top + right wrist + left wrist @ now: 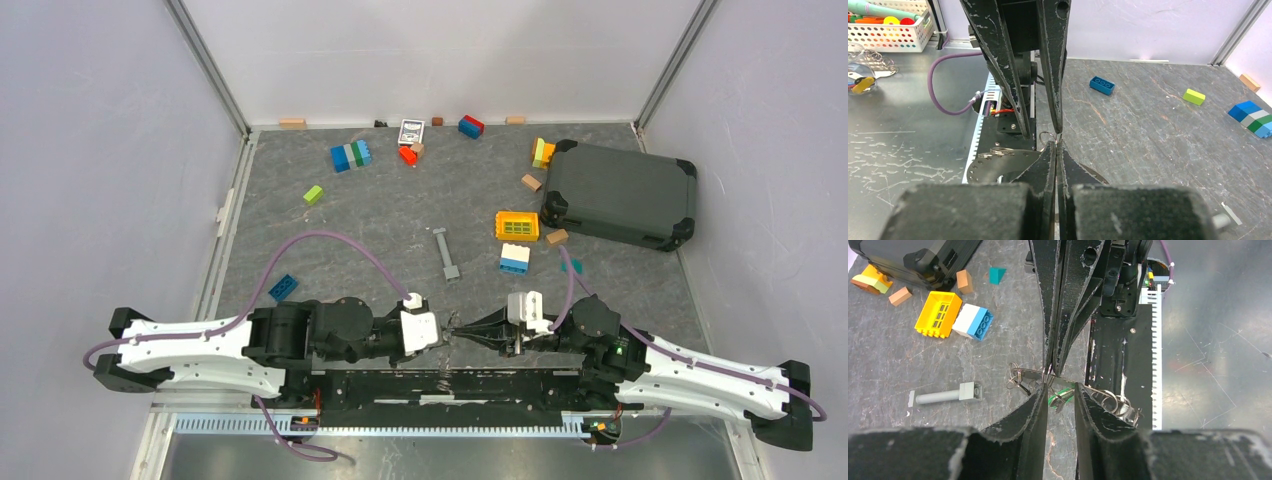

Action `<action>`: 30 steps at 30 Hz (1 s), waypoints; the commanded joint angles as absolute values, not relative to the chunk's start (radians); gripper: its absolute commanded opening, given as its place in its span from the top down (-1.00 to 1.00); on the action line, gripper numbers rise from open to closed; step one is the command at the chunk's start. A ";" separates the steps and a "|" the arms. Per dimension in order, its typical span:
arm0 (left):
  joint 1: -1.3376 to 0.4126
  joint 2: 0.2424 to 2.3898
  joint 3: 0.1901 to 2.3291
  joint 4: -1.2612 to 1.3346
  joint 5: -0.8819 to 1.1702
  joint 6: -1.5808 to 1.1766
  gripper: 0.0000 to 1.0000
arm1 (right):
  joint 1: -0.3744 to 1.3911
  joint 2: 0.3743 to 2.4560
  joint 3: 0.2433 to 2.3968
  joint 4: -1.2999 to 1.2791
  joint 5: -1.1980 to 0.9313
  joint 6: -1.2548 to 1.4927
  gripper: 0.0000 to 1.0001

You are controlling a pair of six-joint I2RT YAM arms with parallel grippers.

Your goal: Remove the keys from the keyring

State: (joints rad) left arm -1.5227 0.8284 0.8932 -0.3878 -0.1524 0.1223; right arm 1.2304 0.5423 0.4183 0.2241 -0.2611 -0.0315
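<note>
High over the near middle of the table, my two grippers meet tip to tip. The keyring [1018, 376] is a thin silver wire ring with more loops and silver keys [1113, 401] strung along it, hanging off the table. My right gripper [1052, 372] comes in from the top of the left wrist view and is shut on the keyring [1044, 134]. My left gripper [1060, 387] has its jaws a small way apart, with the green-headed key [1059, 396] spanning the gap between them. Seen from above, the left gripper [447, 336] faces the right gripper [462, 335].
A long grey plastic bar [446, 253] lies just beyond the grippers. A yellow grid block [517, 225] and a white-and-blue brick [515, 259] sit right of it, before a dark case [620, 193]. A blue brick [283, 287] lies left. Other bricks are scattered along the back wall.
</note>
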 commanded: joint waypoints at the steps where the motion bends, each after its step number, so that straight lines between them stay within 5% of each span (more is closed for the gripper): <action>1: -1.526 0.833 0.892 -0.346 -0.138 0.092 0.36 | 1.231 0.526 0.424 0.296 -0.254 -0.037 1.00; 30: -1.525 0.852 0.836 -0.318 -0.142 0.075 0.85 | 1.232 0.506 0.404 0.349 -0.254 -0.006 1.00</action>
State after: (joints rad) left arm -1.5227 0.8463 0.8543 -0.3725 -0.1516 0.1081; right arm 1.2304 0.5243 0.4007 0.2321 -0.2604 -0.0223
